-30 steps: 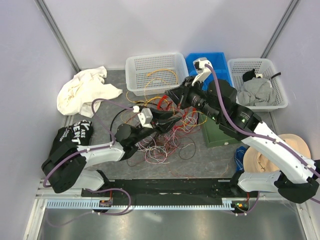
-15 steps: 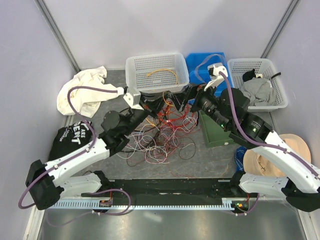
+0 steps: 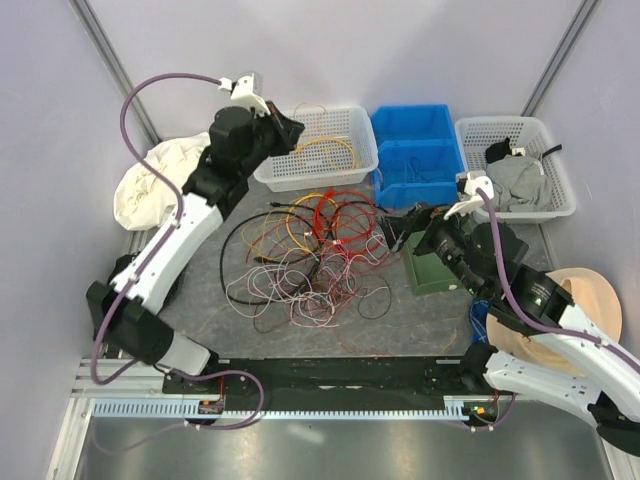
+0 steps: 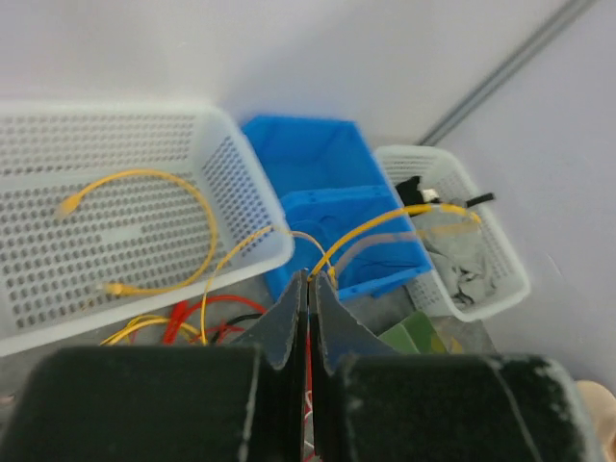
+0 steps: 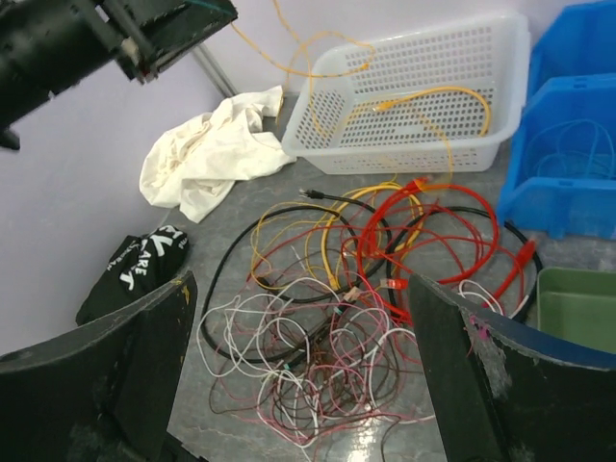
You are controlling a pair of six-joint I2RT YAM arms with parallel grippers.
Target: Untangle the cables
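The cables [image 3: 312,258] lie in a tangled heap of red, yellow, black, white and pink loops on the grey table; they also show in the right wrist view [image 5: 337,318]. My left gripper [image 3: 288,127] is raised beside the left white basket [image 3: 345,172]. Its jaws [image 4: 310,280] are shut on a thin yellow cable [image 4: 371,228] that arcs away from the tips. Another yellow cable [image 4: 188,192] lies inside that basket. My right gripper [image 3: 400,233] hovers right of the heap, open [image 5: 298,289], with nothing between its fingers [image 5: 115,375].
A white cloth [image 3: 160,182] and a black printed cloth [image 5: 130,269] lie at the left. Blue bins [image 3: 415,150] and a second white basket [image 3: 540,205] holding grey cloth stand at the back right. A green box [image 3: 432,272] and a straw hat [image 3: 590,300] sit under the right arm.
The left arm rose from the heap back toward the white basket, shutting on the yellow cable. The right gripper opened and drew back right, away from the heap.
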